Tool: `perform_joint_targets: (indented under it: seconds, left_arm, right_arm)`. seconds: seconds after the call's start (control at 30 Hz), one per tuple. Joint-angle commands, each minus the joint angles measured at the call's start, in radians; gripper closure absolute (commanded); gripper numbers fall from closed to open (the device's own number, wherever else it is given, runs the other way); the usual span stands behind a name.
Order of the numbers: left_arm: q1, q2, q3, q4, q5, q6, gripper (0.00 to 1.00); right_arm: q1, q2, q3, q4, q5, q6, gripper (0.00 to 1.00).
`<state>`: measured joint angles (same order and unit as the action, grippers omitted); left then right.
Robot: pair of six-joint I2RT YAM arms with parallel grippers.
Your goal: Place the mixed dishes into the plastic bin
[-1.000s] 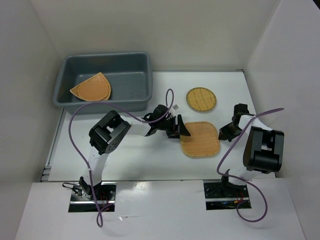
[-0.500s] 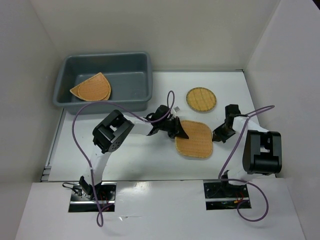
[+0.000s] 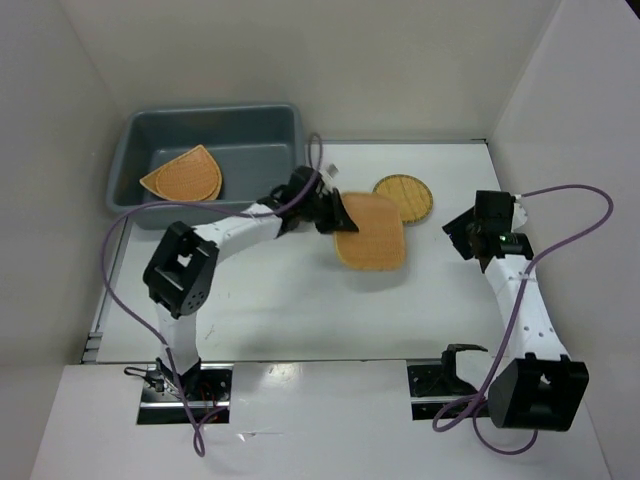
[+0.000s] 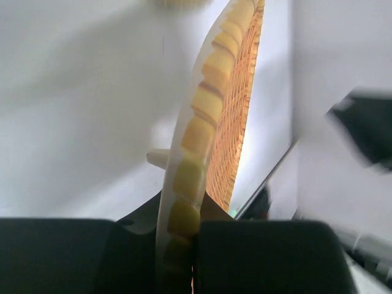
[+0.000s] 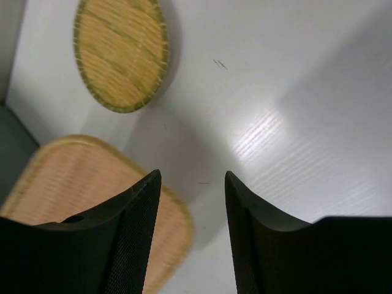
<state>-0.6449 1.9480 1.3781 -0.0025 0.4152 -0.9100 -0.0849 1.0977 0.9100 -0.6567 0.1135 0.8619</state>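
My left gripper (image 3: 335,213) is shut on the edge of the rounded square woven plate (image 3: 370,232) and holds it above the table, just right of the plastic bin (image 3: 296,150). The left wrist view shows that plate's rim (image 4: 199,122) edge-on, pinched between the jaws of the left gripper (image 4: 187,226). A rounded triangle plate (image 3: 183,176) lies inside the bin. The small yellowish round plate (image 3: 408,196) rests on the table, partly hidden behind the held plate. My right gripper (image 3: 466,232) stands open and holds nothing, to the right of both plates. The right gripper (image 5: 191,184) looks down on the round plate (image 5: 121,52) and the square plate (image 5: 55,177).
White walls enclose the table at the back and on both sides. The bin fills the back left corner, and a dark sliver of the bin (image 5: 8,141) shows in the right wrist view. Purple cables loop off both arms.
My left gripper closed on the square plate's edge and carried it up and back-left toward the bin. The right gripper rose and opened.
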Motion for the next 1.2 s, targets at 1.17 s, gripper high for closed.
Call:
perform_joint_targets:
  seconds: [1.17]
  left_arm:
    - [0.962, -0.086, 0.016, 0.11, -0.19, -0.111, 1.0]
  right_arm:
    - [0.001, -0.148, -0.145, 0.054, -0.103, -0.077, 0.46]
